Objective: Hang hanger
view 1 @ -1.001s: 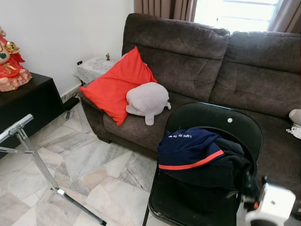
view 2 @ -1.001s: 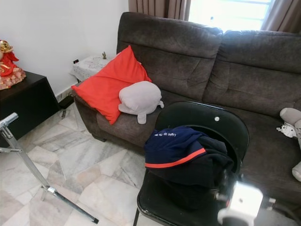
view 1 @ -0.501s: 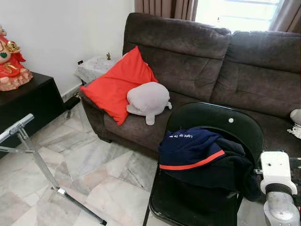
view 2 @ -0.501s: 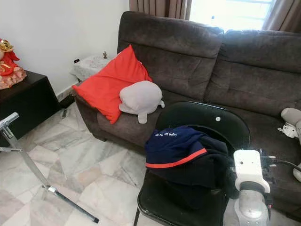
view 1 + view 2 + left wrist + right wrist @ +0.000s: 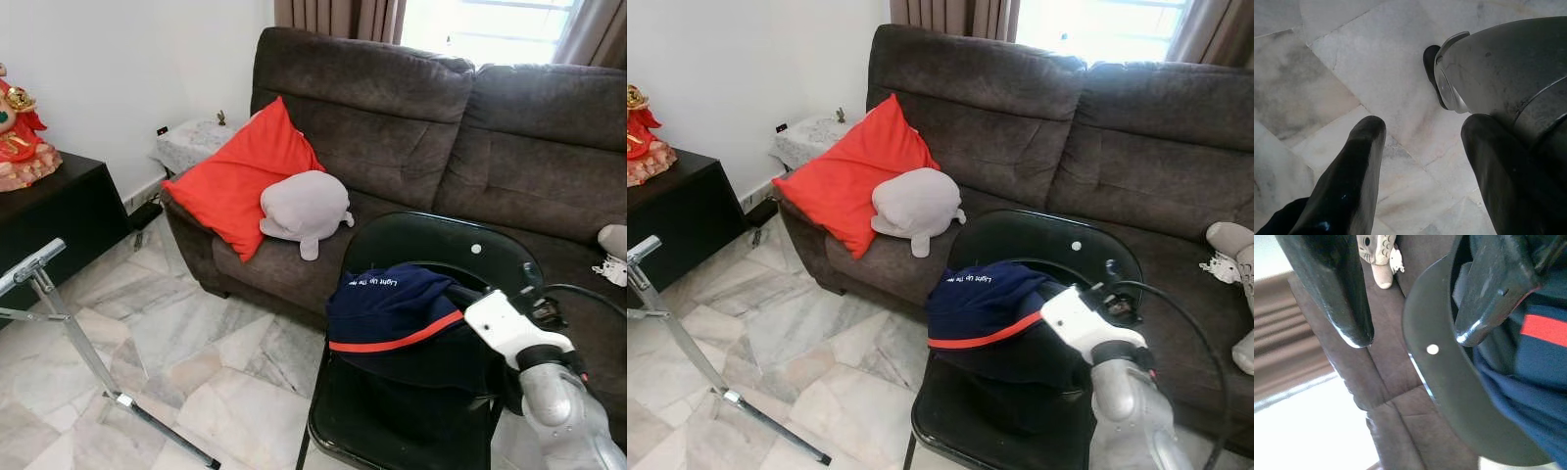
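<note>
I have the right gripper (image 5: 1410,328) released, jaws apart, in front of the black folding chair (image 5: 460,245) backrest rim at about four o'clock, beside the navy jacket (image 5: 402,313) heaped on it. I see no hanger; probably buried under the cloth. The left gripper (image 5: 1420,161) hangs idle, fingers apart, over marble floor (image 5: 196,362).

right gripper (image 5: 1413,335) open | in front of black chair back (image 5: 1449,396) | navy garment (image 5: 1528,372) beside
</note>
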